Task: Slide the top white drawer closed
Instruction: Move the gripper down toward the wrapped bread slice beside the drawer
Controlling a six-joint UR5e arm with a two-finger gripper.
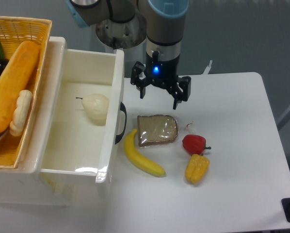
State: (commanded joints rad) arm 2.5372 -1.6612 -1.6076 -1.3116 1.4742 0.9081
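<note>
The top white drawer (74,116) stands pulled out over the left part of the desk (242,160), its black handle (121,122) facing right toward the food. Inside it lies a pale pear (96,108) near the handle side, with the rest of the tray bare. Above and left of the drawer sits a woven yellow basket (19,29) holding bread and other items.

The tool (159,94) hangs above the desk, just right of the drawer's far corner and apart from it. Its fingers are spread and hold nothing, though from this angle the gap is hard to judge exactly.

On the desk beside the handle lie a banana (142,155), a slice of brown bread (157,129), a red pepper (194,143) and a yellow pepper (197,168).
</note>
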